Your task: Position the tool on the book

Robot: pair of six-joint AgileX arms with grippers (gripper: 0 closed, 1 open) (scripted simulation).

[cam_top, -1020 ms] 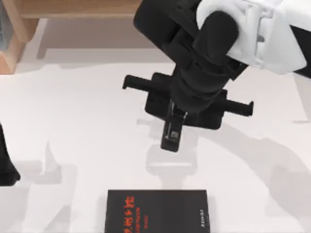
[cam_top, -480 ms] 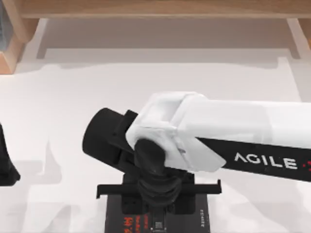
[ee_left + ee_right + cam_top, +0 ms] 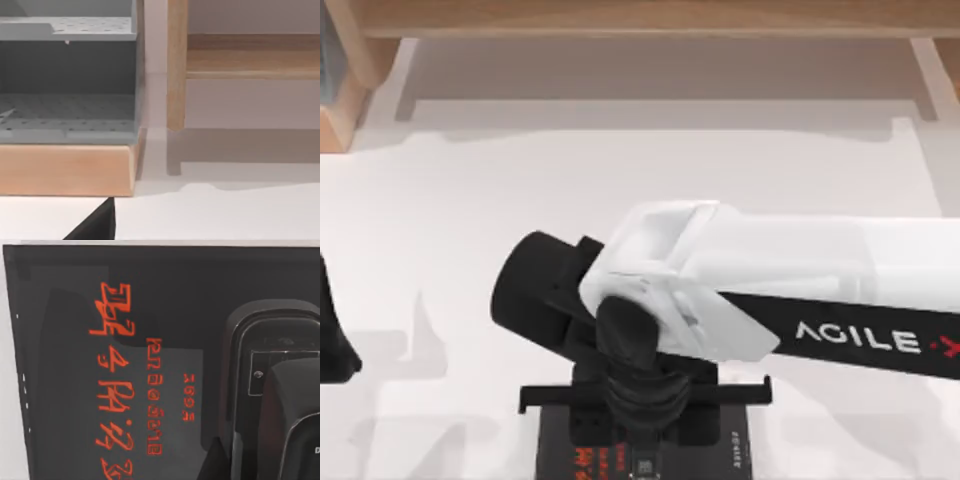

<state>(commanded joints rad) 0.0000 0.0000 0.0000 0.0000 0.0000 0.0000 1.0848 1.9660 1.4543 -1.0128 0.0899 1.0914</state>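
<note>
The book (image 3: pixel 738 450) lies flat at the table's front middle, black with red-orange characters (image 3: pixel 115 385). My right arm reaches in from the right, and its gripper (image 3: pixel 642 448) hangs directly over the book, shut on the tool (image 3: pixel 644 466). The tool is a black rounded body (image 3: pixel 280 370) with a small label window, held close over the cover's middle; I cannot tell whether it touches the cover. The wrist hides most of the book from above. My left gripper (image 3: pixel 330 340) stays parked at the table's left edge.
A wooden shelf (image 3: pixel 620 15) runs along the back of the white table (image 3: pixel 470 200). At the back left stands a wooden rack (image 3: pixel 340 90) with grey perforated panels (image 3: pixel 65 115). Open table surface spreads left and right of the book.
One second ago my right gripper held the tool over the table's middle. It has since swung forward over the book, and has barely shifted in the last half second. The left arm stayed still.
</note>
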